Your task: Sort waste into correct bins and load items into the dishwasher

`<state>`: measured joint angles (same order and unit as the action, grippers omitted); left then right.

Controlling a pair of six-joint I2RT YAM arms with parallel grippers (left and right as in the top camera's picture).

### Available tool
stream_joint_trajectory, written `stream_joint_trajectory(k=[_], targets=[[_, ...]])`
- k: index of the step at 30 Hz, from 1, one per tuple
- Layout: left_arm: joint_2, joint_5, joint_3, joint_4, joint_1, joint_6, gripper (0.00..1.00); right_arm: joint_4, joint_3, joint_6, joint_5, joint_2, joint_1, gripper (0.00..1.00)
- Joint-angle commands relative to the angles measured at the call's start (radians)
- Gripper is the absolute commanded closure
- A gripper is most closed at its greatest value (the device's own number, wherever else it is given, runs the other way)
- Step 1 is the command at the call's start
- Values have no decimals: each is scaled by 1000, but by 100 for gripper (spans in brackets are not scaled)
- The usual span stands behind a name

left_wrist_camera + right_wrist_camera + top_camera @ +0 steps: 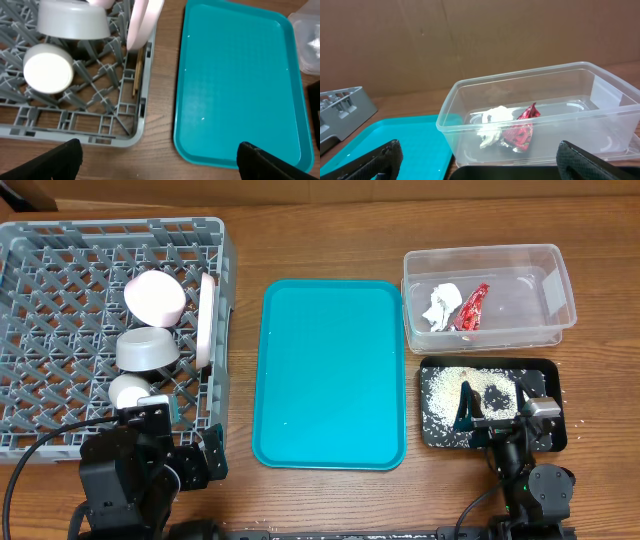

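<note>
The grey dish rack holds the upright plate, small pink dish, grey bowl and white cup. In the left wrist view the bowl, the cup, the plate and the chopsticks show in the rack. The clear tub holds the white napkin and red wrapper; both show in the right wrist view, napkin, wrapper. The black tray holds rice and brown lumps. My left gripper is open and empty near the rack's front corner. My right gripper is open and empty over the black tray.
The large teal serving tray lies between rack and bins, bare; it also shows in the left wrist view and the right wrist view. A cardboard wall stands behind the table.
</note>
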<state>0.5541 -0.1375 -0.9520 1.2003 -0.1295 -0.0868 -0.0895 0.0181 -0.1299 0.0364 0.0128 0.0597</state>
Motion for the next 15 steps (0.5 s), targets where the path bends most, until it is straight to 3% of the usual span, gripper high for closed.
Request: stream_joint_trajectory(k=[1, 15], targets=[[-56, 7, 42, -61, 7, 12, 0, 8, -10, 3, -10, -10, 5, 0], [-486, 7, 636, -737, 161, 12, 0, 8, -10, 3, -10, -10, 5, 0]])
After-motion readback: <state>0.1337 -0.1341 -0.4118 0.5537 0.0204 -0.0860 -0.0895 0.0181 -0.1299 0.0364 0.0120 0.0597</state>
